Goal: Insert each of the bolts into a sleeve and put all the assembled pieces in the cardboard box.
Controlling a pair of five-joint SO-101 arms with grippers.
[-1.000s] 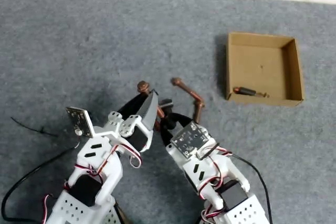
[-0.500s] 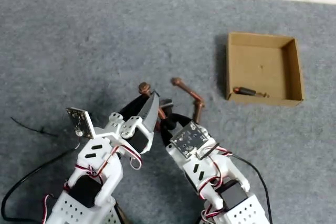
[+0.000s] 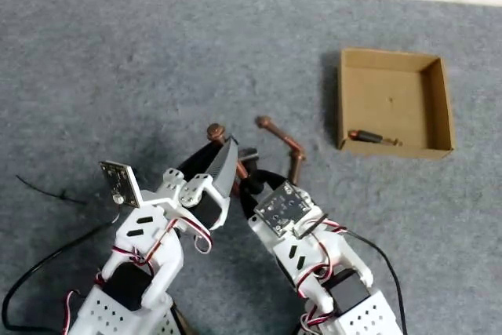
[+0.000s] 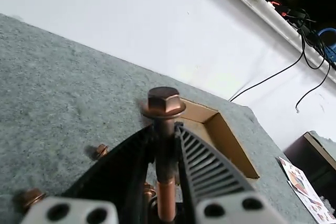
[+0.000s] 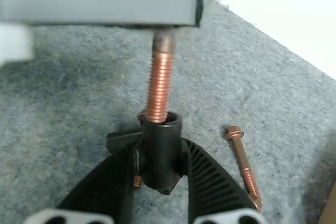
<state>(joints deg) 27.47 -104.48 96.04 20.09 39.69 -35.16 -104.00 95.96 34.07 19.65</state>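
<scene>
**Bolt meeting sleeve between the two grippers.**
The right gripper (image 5: 160,153) is clamped on an upright black sleeve (image 5: 161,135), and the threaded tip of a copper bolt (image 5: 159,90) sits in the sleeve's mouth. The left gripper (image 4: 164,135) is clenched on that bolt's shank, with the hexagonal head past the fingertips. Just beyond the grippers, loose bolts (image 3: 281,137) lie on the grey carpet (image 3: 118,76). Farther off, the cardboard box (image 3: 391,54) holds one assembled piece (image 3: 372,137) by its near wall.

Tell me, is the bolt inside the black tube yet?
Barely in. The bolt's tip sits in the mouth of the tube, and most of its thread shows above the rim.
</scene>
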